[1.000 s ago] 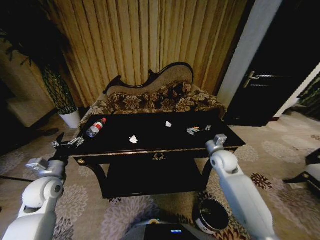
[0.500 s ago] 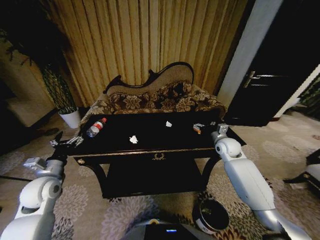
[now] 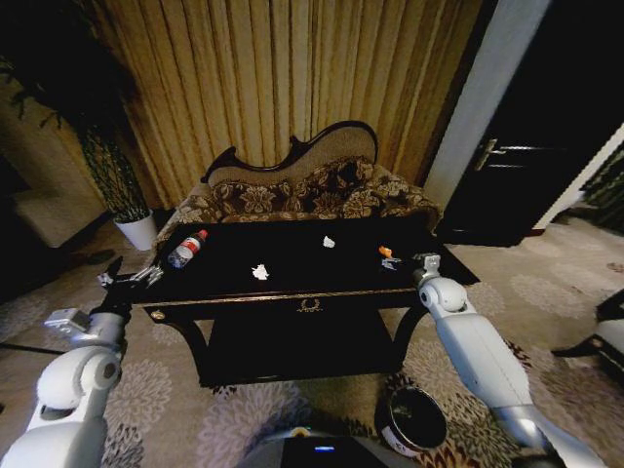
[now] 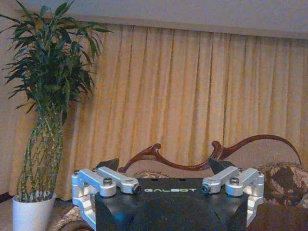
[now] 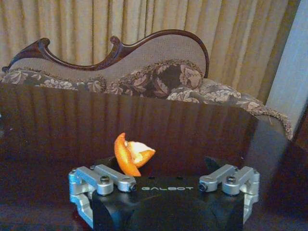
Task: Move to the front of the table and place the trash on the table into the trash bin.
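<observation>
The black table [image 3: 292, 292] stands before me with its trash on top: a clear bottle [image 3: 185, 249] with a red cap at the left end, two white paper scraps [image 3: 260, 272] [image 3: 329, 242], and an orange piece [image 3: 385, 252] at the right. My right gripper [image 3: 394, 261] rests low over the table's right part, open, right at the orange piece [image 5: 130, 154], which lies just ahead of the right gripper [image 5: 161, 166], nearer one finger. My left gripper [image 3: 127, 279] hangs open off the table's left end. The dark trash bin [image 3: 414, 419] stands on the carpet at the lower right.
A carved-back patterned sofa [image 3: 302, 190] stands right behind the table before the curtains. A white plant pot [image 3: 138, 231] with a tall plant sits at the back left. A dark door [image 3: 526, 166] is at the right. Open carpet surrounds the bin.
My right arm has reached forward and down over the table's right part, bringing its gripper up to the orange piece. The left arm has stayed where it was.
</observation>
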Controlling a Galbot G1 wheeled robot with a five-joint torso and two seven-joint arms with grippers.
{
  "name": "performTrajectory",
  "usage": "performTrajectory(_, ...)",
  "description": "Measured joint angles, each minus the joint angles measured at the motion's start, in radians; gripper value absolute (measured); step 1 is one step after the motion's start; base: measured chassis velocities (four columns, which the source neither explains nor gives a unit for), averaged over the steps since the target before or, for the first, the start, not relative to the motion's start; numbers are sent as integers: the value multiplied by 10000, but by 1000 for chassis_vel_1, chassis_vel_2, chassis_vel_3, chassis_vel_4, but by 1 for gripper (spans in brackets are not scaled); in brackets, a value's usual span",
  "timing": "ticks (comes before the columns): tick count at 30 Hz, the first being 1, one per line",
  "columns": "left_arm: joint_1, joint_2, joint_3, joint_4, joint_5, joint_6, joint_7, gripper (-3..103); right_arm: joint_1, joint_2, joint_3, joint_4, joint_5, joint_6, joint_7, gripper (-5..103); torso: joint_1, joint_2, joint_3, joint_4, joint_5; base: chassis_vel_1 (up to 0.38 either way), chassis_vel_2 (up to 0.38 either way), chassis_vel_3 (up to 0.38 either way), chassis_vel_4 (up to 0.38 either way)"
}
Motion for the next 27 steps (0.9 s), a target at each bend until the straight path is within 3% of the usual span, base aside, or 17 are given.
performTrajectory(6,11,-3,8,-5,0,-13,2,100,-98,-1,13,142,2,134,0,87,0,-1,1,1,2,0,0,0,0)
performTrajectory(7,10,-4,25,-10,0,-14,5,100,-170,1,48,227,5,151,0,76,0,0,1,0,0,0,0,0,0)
performTrajectory(9,6,-5,36,-26,1,-15,7,100,-210,6,70,268,7,163,0,76,0,-1,1,0,0,0,0,0,0)
performTrajectory(12,-2,-12,54,-39,5,-17,10,100,-286,7,111,299,12,208,0,60,0,0,0,0,0,0,0,0,0)
performTrajectory(13,-2,-12,54,-39,5,-17,10,100,-286,7,111,299,12,208,0,60,0,0,0,0,0,0,0,0,0)
performTrajectory(27,-19,7,67,19,11,-50,28,100,-384,49,196,554,47,290,0,5,0,-1,1,-1,1,0,0,0,0)
